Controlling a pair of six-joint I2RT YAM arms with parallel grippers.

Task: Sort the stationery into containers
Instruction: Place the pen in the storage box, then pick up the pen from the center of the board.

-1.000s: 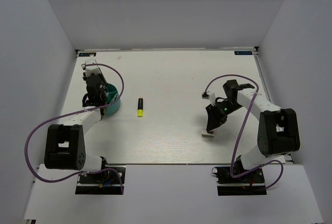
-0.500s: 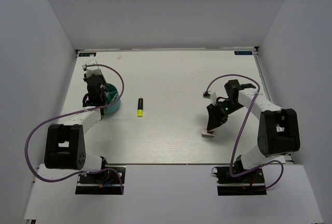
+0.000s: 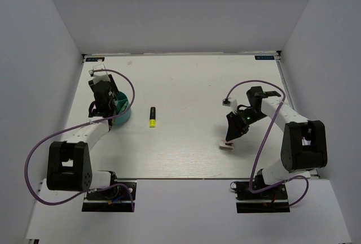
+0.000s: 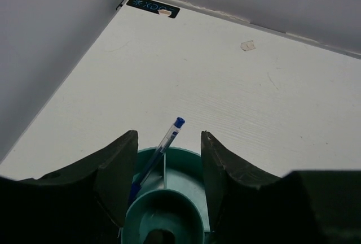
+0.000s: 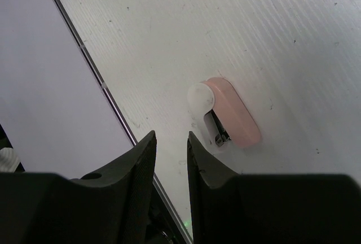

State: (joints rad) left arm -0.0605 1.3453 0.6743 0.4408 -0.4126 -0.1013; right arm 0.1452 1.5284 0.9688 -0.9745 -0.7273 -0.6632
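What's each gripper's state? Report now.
Left gripper: open over the holder, pen standing inside it.
Right gripper: slightly open, empty, near the stapler.

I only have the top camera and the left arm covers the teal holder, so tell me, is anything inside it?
Observer: Yes, the left wrist view shows a blue pen leaning in a compartment of the teal holder.
Operator: Is the left gripper clamping it?
Observer: No, the left gripper is open, with a finger on either side of the pen.
Operator: And the right side?
Observer: The right gripper holds nothing; the pink-and-white stapler lies on the table beyond its fingertips.
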